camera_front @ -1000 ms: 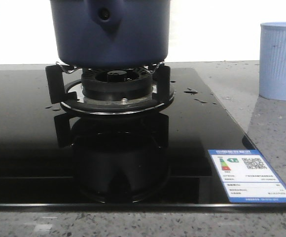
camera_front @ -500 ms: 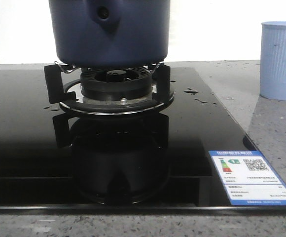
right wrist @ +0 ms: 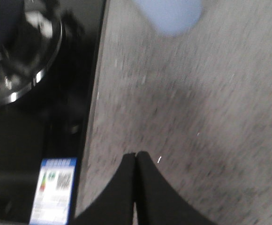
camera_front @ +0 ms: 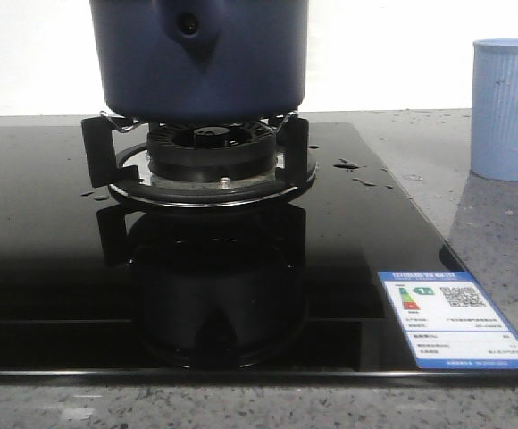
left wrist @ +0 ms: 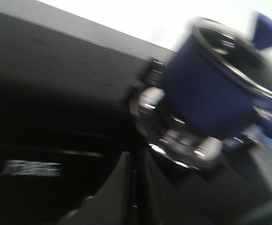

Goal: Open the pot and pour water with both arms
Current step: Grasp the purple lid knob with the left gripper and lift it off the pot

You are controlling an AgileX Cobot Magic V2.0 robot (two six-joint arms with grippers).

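Observation:
The dark navy-blue pot (camera_front: pixel 201 58) sits on the burner grate (camera_front: pixel 207 159) of the black glass cooktop (camera_front: pixel 45 223), its handle bracket with a round hole facing the camera. In the left wrist view the pot (left wrist: pixel 211 89) is covered at the top, a glass lid on it. Water shows as small droplets (camera_front: pixel 346 166) on the glass right of the burner. My left gripper (left wrist: pixel 134 159) is shut and empty, above the cooktop beside the pot. My right gripper (right wrist: pixel 136 154) is shut and empty, above the grey counter. Neither gripper shows in the front view.
A pale blue ribbed cup (camera_front: pixel 507 109) stands on the speckled grey counter (camera_front: pixel 496 232) at the right; it also shows in the right wrist view (right wrist: pixel 170 14). An energy label sticker (camera_front: pixel 455 320) is on the cooktop's front right corner.
None in the front view; pot, cup and droplets stay in place. Both wrist views are motion-blurred.

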